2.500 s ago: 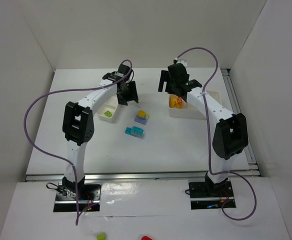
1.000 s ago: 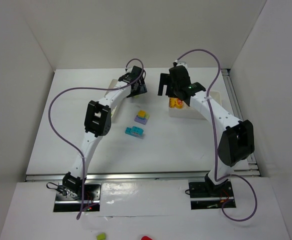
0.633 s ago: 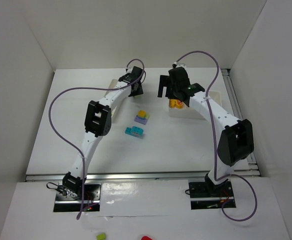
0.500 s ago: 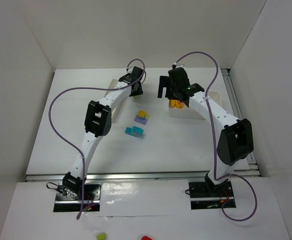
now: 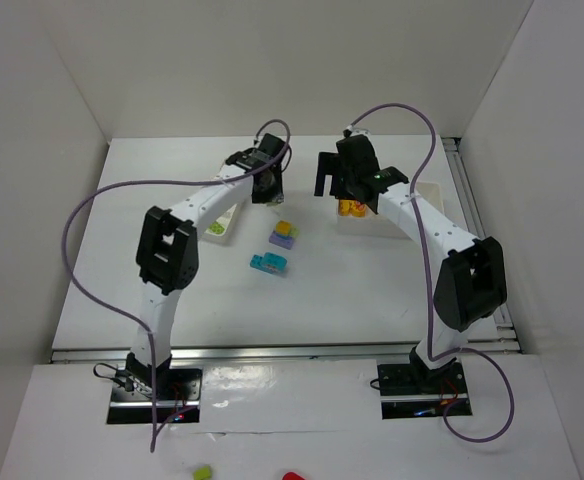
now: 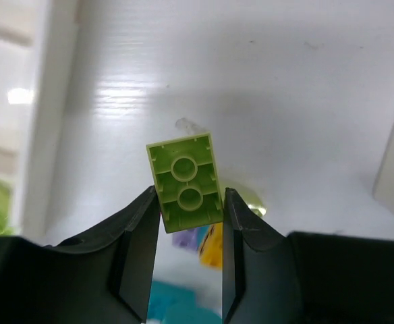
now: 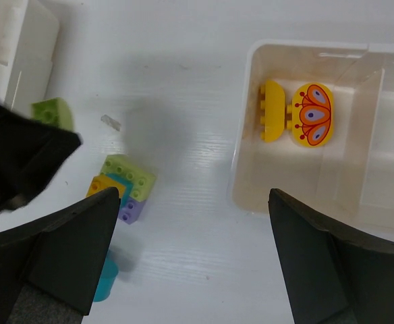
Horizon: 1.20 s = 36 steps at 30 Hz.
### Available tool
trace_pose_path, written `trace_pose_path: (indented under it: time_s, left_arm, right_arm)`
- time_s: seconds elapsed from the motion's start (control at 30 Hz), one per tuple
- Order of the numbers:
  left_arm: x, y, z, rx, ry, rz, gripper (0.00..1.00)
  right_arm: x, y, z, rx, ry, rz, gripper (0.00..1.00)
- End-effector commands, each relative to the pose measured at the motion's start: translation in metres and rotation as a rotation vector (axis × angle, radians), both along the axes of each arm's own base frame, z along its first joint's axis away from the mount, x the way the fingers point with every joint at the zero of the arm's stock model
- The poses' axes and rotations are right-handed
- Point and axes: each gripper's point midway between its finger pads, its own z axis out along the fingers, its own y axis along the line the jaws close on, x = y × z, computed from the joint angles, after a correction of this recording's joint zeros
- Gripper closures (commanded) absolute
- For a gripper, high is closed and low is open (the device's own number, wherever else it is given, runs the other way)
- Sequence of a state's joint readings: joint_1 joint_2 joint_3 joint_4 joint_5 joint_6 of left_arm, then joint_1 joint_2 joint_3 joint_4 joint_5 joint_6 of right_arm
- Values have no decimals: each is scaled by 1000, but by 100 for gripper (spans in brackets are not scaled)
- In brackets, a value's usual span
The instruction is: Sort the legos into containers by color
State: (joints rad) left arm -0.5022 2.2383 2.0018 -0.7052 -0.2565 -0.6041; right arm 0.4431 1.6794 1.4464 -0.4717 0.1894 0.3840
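My left gripper (image 6: 189, 196) is shut on a pale green brick (image 6: 183, 182) and holds it above the table, just beyond the stack; it also shows in the top view (image 5: 265, 185). The stack (image 7: 123, 185) of pale green, yellow, cyan and purple bricks lies mid-table (image 5: 284, 235), with a cyan piece (image 5: 269, 263) nearer. The left tray (image 5: 226, 214) holds a pale green brick (image 5: 215, 230). My right gripper (image 7: 190, 196) is open and empty, hovering over the near left corner of the right tray (image 7: 251, 128), which holds a yellow brick (image 7: 272, 111) and an orange-patterned yellow piece (image 7: 312, 115).
The two grippers are close together at the back of the table, with the left gripper (image 7: 15, 162) at the left of the right wrist view. White walls enclose the table on three sides. A metal rail (image 5: 472, 200) runs along the right edge.
The left arm's elbow has swung left and toward the near side; its gripper has shifted slightly nearer, staying just beyond the stack. The right arm has barely moved.
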Motion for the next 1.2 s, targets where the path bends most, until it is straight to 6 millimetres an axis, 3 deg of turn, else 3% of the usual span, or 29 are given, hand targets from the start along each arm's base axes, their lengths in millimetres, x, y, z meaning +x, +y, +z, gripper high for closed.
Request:
trace_pose_path:
  time_s: [0.0, 0.03, 0.2, 0.33, 0.5, 0.6, 0.63, 0.67, 0.7, 0.77, 0.9, 1.03, 1.17]
  left_arm:
    - [-23, 48, 45, 17, -19, 75, 92]
    - [-31, 59, 62, 0, -40, 96, 92]
    - [-55, 119, 39, 21, 43, 215, 92]
    - [-61, 136, 22, -7, 87, 251, 91]
    - [-55, 155, 1, 10, 124, 306, 87]
    - [-54, 158, -4, 9, 135, 324, 76]
    - [-51, 158, -5, 14, 135, 316, 68]
    - [-51, 158, -5, 14, 135, 316, 51]
    - [-51, 160, -5, 21, 132, 320, 44]
    - [-52, 156, -1, 23, 122, 302, 26]
    - [-56, 157, 15, 17, 96, 294, 7]
    - [-62, 160, 41, 12, 55, 275, 6]
    - [-64, 164, 78, 4, -24, 278, 3]
  right_arm:
    - [-2, 6, 11, 16, -23, 19, 2]
    - [-2, 6, 11, 16, -23, 19, 2]
    - [-7, 11, 9, 16, -11, 36, 2]
    - [-10, 19, 9, 16, -11, 55, 2]
    - [-20, 30, 4, 15, 7, 78, 2]
    - [-21, 34, 0, 11, 16, 87, 2]
    - [-21, 34, 0, 11, 16, 87, 2]
    - [-21, 34, 3, 12, 14, 87, 2]
    - [-22, 39, -2, 7, 24, 98, 2]
    - [-24, 41, -2, 10, 28, 118, 2]
    - [-36, 63, -13, 2, 59, 269, 2]
    - [-47, 91, -27, -40, 102, 335, 2]
    - [-41, 94, -52, -10, 168, 118, 2]
